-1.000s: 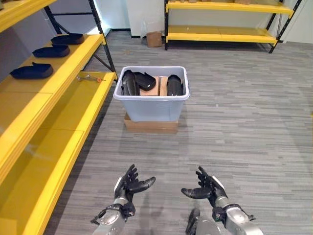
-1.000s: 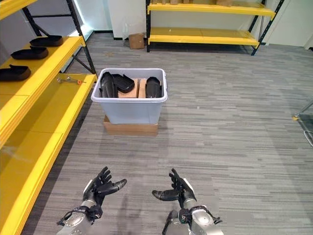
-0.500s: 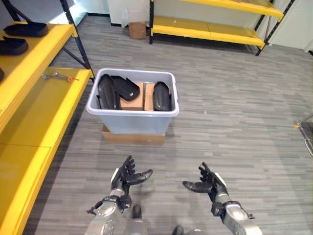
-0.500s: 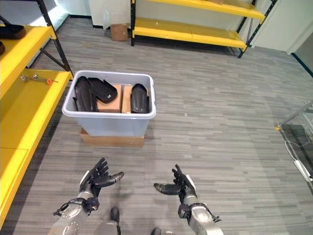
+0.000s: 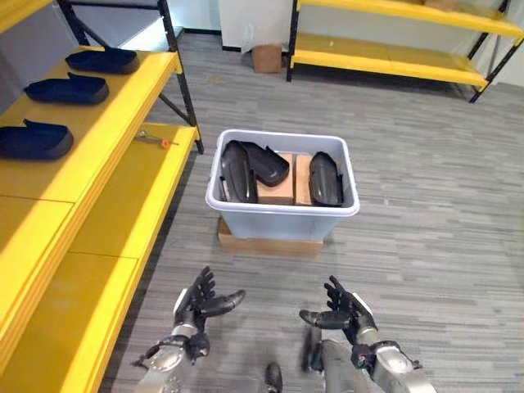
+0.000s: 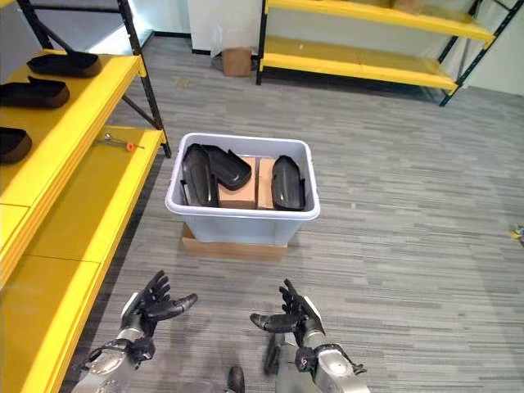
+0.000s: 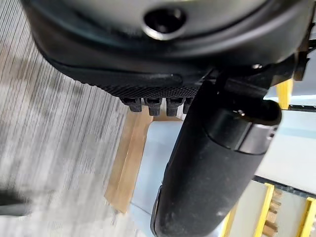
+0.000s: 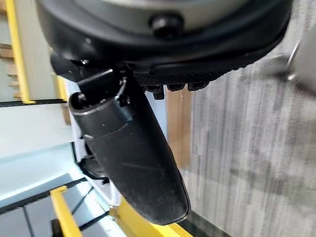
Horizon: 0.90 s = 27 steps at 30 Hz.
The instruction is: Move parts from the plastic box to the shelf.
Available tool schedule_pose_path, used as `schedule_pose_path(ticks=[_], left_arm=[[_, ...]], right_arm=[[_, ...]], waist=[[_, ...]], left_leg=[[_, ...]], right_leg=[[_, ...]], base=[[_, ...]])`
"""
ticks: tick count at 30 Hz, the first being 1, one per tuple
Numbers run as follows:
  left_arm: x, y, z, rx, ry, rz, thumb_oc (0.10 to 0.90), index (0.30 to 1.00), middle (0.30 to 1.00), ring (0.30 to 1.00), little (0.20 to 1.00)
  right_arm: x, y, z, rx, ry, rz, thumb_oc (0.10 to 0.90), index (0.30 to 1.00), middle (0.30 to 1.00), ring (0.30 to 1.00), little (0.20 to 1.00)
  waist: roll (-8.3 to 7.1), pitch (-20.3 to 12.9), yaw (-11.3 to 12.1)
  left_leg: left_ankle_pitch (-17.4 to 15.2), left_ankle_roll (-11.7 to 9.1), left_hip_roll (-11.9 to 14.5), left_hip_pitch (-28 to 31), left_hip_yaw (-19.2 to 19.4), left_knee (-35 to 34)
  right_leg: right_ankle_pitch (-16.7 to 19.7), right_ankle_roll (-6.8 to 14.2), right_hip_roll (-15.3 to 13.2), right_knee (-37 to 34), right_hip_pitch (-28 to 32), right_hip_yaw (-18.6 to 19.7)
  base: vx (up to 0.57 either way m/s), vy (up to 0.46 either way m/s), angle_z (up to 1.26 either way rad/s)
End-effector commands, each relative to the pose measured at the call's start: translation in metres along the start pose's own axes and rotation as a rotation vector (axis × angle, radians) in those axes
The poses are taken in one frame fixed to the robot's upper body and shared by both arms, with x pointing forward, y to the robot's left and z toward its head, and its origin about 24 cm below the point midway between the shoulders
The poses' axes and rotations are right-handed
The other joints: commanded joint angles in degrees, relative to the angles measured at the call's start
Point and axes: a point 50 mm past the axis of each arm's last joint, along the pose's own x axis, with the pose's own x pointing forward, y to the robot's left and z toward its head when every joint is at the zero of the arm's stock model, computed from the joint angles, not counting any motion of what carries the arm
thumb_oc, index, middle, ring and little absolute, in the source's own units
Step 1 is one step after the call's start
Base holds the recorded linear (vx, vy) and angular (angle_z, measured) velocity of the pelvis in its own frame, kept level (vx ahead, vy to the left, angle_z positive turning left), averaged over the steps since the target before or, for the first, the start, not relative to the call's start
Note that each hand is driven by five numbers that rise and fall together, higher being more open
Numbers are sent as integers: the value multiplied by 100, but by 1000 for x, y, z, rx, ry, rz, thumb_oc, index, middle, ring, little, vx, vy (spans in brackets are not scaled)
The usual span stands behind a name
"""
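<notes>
A pale grey plastic box (image 5: 282,214) stands on a flat cardboard base (image 5: 270,243) on the floor ahead. Inside it lie three black curved parts (image 5: 237,170) (image 5: 266,163) (image 5: 325,178) and two brown cardboard pieces (image 5: 279,185). The yellow shelf (image 5: 98,115) runs along the left and carries three black parts (image 5: 34,139) (image 5: 67,89) (image 5: 104,59). My left hand (image 5: 196,304) and right hand (image 5: 344,311) hover low in front of the box, both open and holding nothing, palms turned toward each other.
A small tool with an orange tip (image 5: 153,138) lies on the lower shelf board (image 5: 135,188). A second yellow rack (image 5: 393,57) stands at the far wall with a cardboard box (image 5: 266,57) beside it. Grey plank floor surrounds the box.
The camera has swung left, so the box sits further right and the shelf with its parts shows more. Both hands stay open and empty in front of the box.
</notes>
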Motion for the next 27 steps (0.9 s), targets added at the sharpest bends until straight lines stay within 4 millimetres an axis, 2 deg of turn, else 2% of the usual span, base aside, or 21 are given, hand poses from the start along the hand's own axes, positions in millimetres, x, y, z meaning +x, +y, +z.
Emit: schedule_pose_path(ticks=[1, 6, 12, 14, 15, 16, 18, 20, 21, 22, 24, 27], left_arm=[[-1, -12, 38, 65, -203, -91, 900, 1000, 1000, 1000, 1000], [-2, -16, 32, 62, -187, -110, 900, 1000, 1000, 1000, 1000], [-3, -17, 29, 56, -178, -108, 900, 1000, 1000, 1000, 1000], [-1, -18, 32, 46, -187, -104, 900, 1000, 1000, 1000, 1000], [-1, -18, 33, 40, -195, -106, 900, 1000, 1000, 1000, 1000], [-1, -18, 34, 38, -197, -111, 900, 1000, 1000, 1000, 1000], [-1, -16, 34, 44, -193, -109, 900, 1000, 1000, 1000, 1000], [-2, -14, 33, 50, -185, -100, 900, 1000, 1000, 1000, 1000], [-2, -14, 33, 53, -183, -96, 900, 1000, 1000, 1000, 1000], [-2, -13, 33, 63, -181, -96, 900, 1000, 1000, 1000, 1000], [-2, -12, 31, 72, -176, -97, 900, 1000, 1000, 1000, 1000], [-5, -10, 27, 72, -163, -100, 900, 1000, 1000, 1000, 1000]], right_arm=[[9, 7, 49, -46, -229, 56, 900, 1000, 1000, 1000, 1000], [7, 1, 44, -43, -212, 42, 900, 1000, 1000, 1000, 1000], [3, -7, 42, -45, -204, 19, 900, 1000, 1000, 1000, 1000], [3, -10, 45, -44, -212, 9, 900, 1000, 1000, 1000, 1000], [3, -12, 48, -51, -224, 2, 900, 1000, 1000, 1000, 1000], [4, -14, 52, -60, -234, -1, 900, 1000, 1000, 1000, 1000], [5, -14, 53, -60, -239, -8, 900, 1000, 1000, 1000, 1000], [6, -13, 54, -62, -244, -11, 900, 1000, 1000, 1000, 1000], [6, -13, 54, -60, -243, -11, 900, 1000, 1000, 1000, 1000], [7, -12, 51, -59, -232, -8, 900, 1000, 1000, 1000, 1000], [7, -10, 49, -61, -223, 2, 900, 1000, 1000, 1000, 1000], [6, -9, 45, -62, -208, 15, 900, 1000, 1000, 1000, 1000]], waist=[[21, -265, 188], [22, -457, 159], [127, -690, 79], [128, -689, 60], [92, -598, 95], [55, -434, 186], [-1, -407, 232], [-48, -420, 326], [-77, -437, 343], [-35, -436, 389], [42, -424, 455], [78, -457, 468]], left_leg=[[158, -517, 644, 81, -933, 13], [90, -634, 711, 177, -939, -57], [222, -826, 978, 326, -963, -119], [411, -1027, 1093, 74, -896, 421], [662, -1179, 1125, -245, -917, 1105], [965, -1272, 1168, -594, -974, 1493], [849, -1179, 1310, -805, -875, 1140], [682, -1088, 1357, -962, -970, 724], [750, -1073, 1356, -1075, -1068, 567], [1053, -1132, 1409, -1208, -1209, 199], [1340, -1153, 1350, -1277, -1300, -136], [1313, -1118, 1347, -1107, -1274, -370]], right_leg=[[783, 524, -73, -112, 714, 271], [703, 448, 154, -546, 1069, 156], [466, 315, 465, -682, 1239, 77], [343, 228, 518, -649, 1270, -11], [288, 136, 541, -674, 1359, -39], [167, 43, 566, -707, 1491, -148], [92, 55, 532, -750, 1552, -172], [4, 74, 550, -775, 1627, -70], [-20, 71, 538, -777, 1636, -22], [-88, 60, 610, -817, 1753, 57], [-126, 55, 707, -864, 1859, 130], [-208, 55, 759, -817, 1958, 207]], base=[[166, -70, 17], [161, -92, 23], [171, -118, -33], [142, -154, -5], [51, -150, -9], [40, -128, -20], [67, -24, -24], [127, 40, -6], [183, 75, -15], [162, 80, -28], [140, 89, -26], [85, 59, -26]])
